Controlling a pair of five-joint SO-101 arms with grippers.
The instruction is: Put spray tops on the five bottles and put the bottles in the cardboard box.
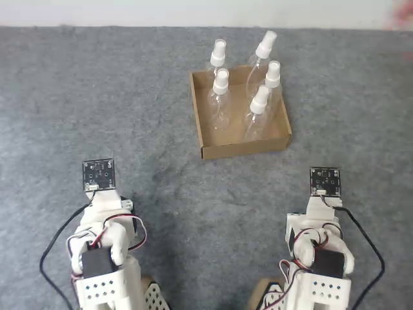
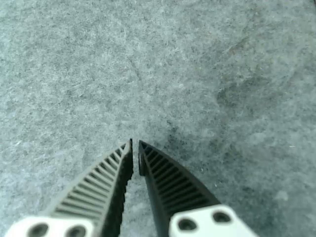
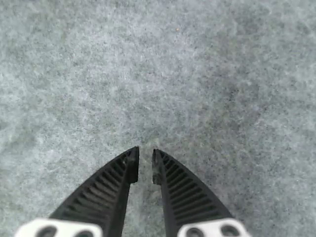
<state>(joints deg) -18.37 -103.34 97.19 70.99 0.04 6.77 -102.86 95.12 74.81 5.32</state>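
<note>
Five bottles (image 1: 219, 108) with white spray tops (image 1: 221, 79) standing up in the cardboard box (image 1: 242, 150). Left gripper (image 2: 135, 144) and right gripper (image 3: 145, 152) over the grey mat (image 1: 97, 97), nearly pressed together, holding nothing

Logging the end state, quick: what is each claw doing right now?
Left claw: closed, holding nothing.
Right claw: closed but for a slim gap, holding nothing.
</note>
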